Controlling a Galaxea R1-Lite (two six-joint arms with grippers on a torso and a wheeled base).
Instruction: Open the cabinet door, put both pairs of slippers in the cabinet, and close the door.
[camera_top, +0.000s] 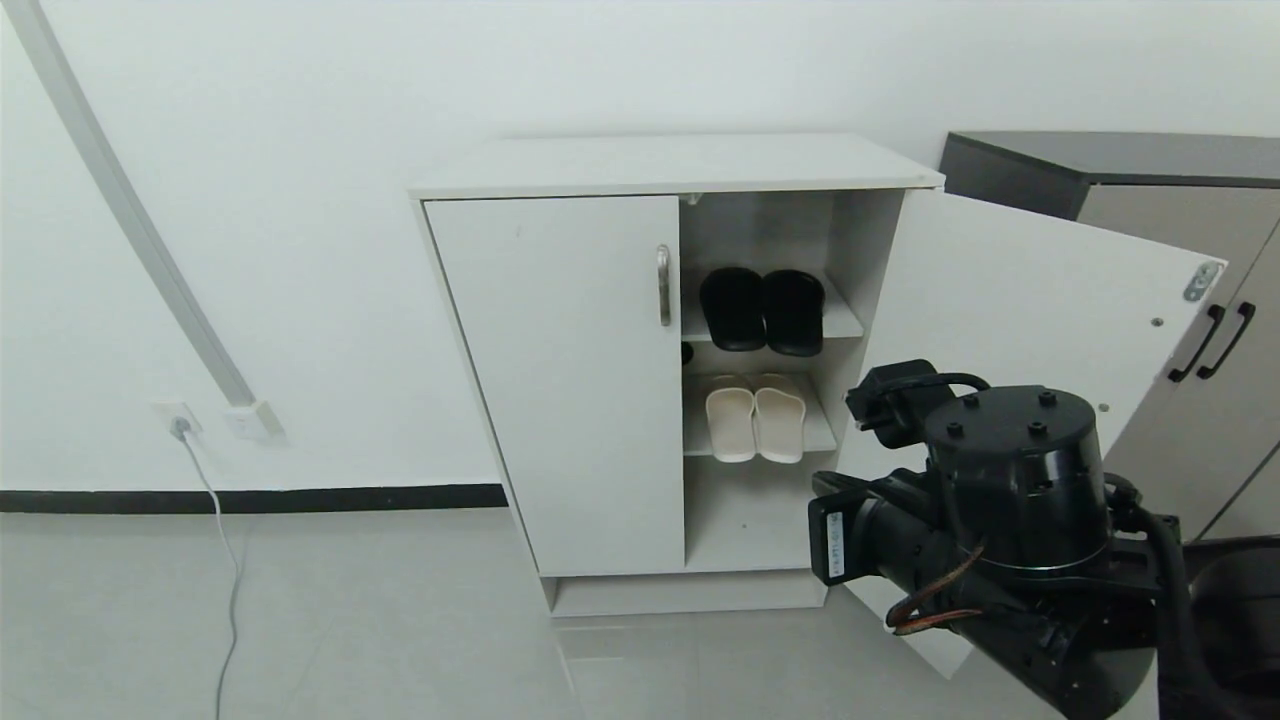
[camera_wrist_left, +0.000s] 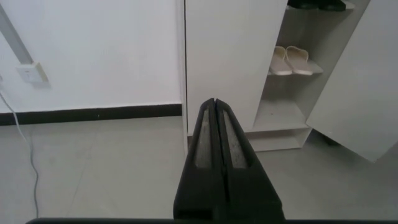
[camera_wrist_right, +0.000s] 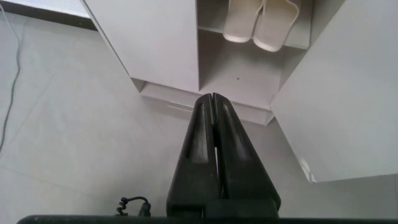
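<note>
Black slippers (camera_top: 762, 310), white slippers (camera_top: 755, 422) shelved; door (camera_top: 1020, 310) at 3 o'clock yet to shut. Left gripper (camera_wrist_left: 214, 106), right gripper (camera_wrist_right: 213, 99) pressed together, empty.

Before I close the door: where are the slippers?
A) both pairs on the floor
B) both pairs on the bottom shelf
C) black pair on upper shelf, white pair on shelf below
C: black slippers lie on the upper shelf, white slippers on the one below.

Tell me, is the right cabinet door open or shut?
Open. The right door stands swung outward, and the black slippers and white slippers show inside.
</note>
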